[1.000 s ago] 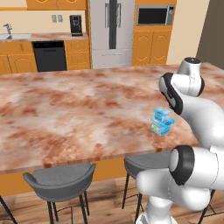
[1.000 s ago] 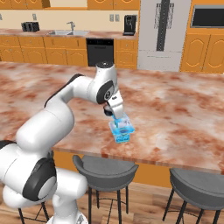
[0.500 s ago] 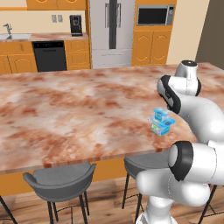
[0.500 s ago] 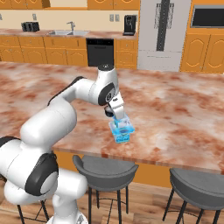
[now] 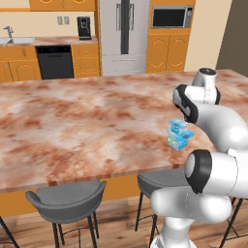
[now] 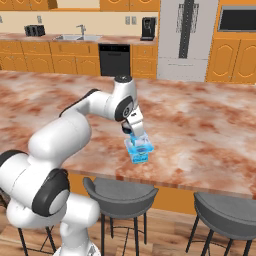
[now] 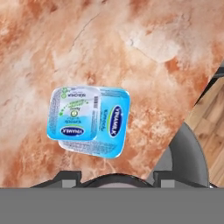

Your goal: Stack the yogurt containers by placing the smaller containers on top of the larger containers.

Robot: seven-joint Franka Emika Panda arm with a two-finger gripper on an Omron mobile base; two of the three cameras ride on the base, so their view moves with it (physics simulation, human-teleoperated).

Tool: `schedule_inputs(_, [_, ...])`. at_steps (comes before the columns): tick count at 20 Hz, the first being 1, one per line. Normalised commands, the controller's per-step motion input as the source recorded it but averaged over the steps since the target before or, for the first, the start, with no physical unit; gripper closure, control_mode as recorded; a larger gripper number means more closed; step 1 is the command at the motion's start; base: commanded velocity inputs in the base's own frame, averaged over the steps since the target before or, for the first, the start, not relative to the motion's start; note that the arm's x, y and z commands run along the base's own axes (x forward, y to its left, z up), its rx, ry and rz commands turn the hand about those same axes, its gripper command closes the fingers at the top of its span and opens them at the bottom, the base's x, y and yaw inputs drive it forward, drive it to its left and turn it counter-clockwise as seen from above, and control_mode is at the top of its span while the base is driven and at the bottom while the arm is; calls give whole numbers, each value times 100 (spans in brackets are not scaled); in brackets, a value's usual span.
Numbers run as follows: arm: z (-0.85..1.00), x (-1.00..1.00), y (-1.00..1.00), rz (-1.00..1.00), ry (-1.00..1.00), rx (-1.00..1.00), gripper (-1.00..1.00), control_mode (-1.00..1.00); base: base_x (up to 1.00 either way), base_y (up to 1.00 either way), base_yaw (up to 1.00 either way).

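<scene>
The larger container, a wide light-blue pack (image 7: 113,133) with green marking, sits on the marble counter near its front edge. The smaller light-blue and white pack (image 7: 73,114) rests on top of it, offset to one side. The stack also shows in the left base view (image 5: 178,136) and the right base view (image 6: 140,151). My gripper (image 7: 117,175) hovers right above the stack (image 6: 131,131). It is open and holds nothing.
The counter's front edge (image 6: 165,176) runs just beside the stack. Grey stools (image 5: 68,201) (image 6: 120,192) (image 6: 227,212) stand below it, and one seat (image 7: 192,153) shows past the edge. Bare marble counter (image 5: 72,126) stretches to the left and back.
</scene>
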Motion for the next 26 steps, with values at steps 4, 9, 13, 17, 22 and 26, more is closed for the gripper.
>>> schedule_inputs(4, [-7, 16, 0, -1, 0, 0, 100, -100, 0, 0, 0])
schedule_inputs(9, [-7, 16, -2, -1, 0, 0, 100, -100, 0, 0, 0])
schedule_inputs(13, [-7, 15, -5, -1, 0, 0, 100, -100, 0, 0, 0])
schedule_inputs(17, [-11, 16, -4, -1, 0, 0, 100, -100, 0, 0, 0])
schedule_inputs(22, [-14, 17, -2, -1, 0, 0, 100, -100, 0, 0, 0])
schedule_inputs(26, [-11, 14, -1, 0, 0, 0, 100, -100, 0, 0, 0])
